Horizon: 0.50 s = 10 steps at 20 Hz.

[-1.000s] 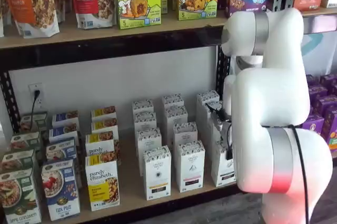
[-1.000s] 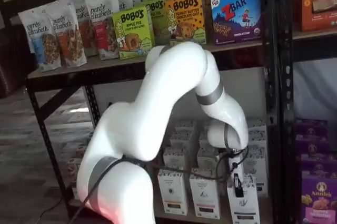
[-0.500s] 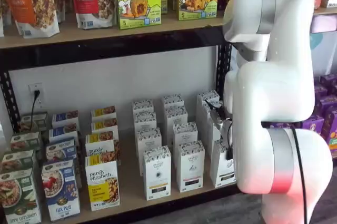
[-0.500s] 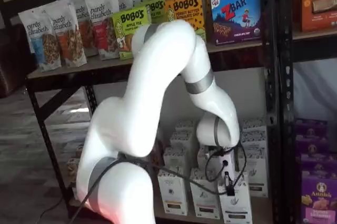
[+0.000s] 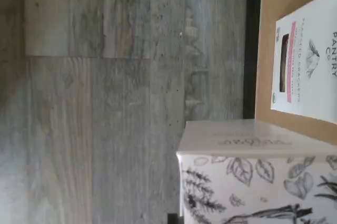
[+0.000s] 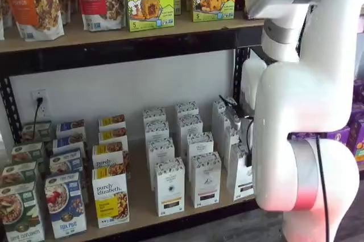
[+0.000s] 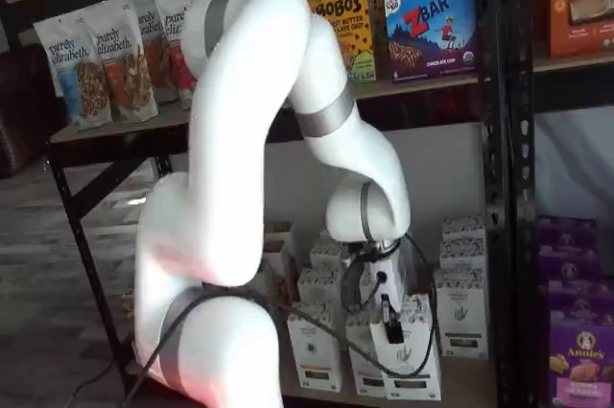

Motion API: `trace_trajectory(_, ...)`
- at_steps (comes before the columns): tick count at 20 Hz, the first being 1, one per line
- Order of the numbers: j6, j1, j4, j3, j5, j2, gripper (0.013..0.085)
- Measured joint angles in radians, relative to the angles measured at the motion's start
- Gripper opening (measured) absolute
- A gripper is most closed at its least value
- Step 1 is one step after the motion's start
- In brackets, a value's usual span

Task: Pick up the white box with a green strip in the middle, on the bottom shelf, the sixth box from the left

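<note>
**Tool clamped on the white box in front of the bottom shelf**

The tool (image 7: 389, 324) hangs below the white arm (image 7: 259, 139) with its black fingers (image 7: 390, 328) closed on the top of the white box (image 7: 411, 355); a black cable (image 7: 422, 283) loops beside it. In that shelf view the gripped box stands tilted slightly, forward of the row of like white boxes (image 7: 317, 348), with the leaf drawings on its face showing. The green strip cannot be made out on it.

The wrist view shows the box's patterned top (image 5: 258, 192) close up, out past the black front rail (image 5: 251, 45) of the bottom shelf (image 5: 274, 50), over grey plank floor (image 5: 105, 103). A white cracker box with a pink strip (image 5: 308, 71) stands on the board beside it.

In a shelf view the arm (image 6: 301, 111) hides most of the tool; the rows of white boxes (image 6: 169, 185) and cereal boxes (image 6: 109, 196) stand on the pale board (image 6: 139, 202).
</note>
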Motion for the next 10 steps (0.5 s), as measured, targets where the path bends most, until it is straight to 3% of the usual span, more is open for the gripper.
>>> trace_trajectory(3, 0.047, 0.005, -0.048, 0.078, 0.03, -0.114, 0.053)
trace_trajectory(10, 0.004, 0.033, 0.022, 0.17, 0.172, -0.321, 0.053)
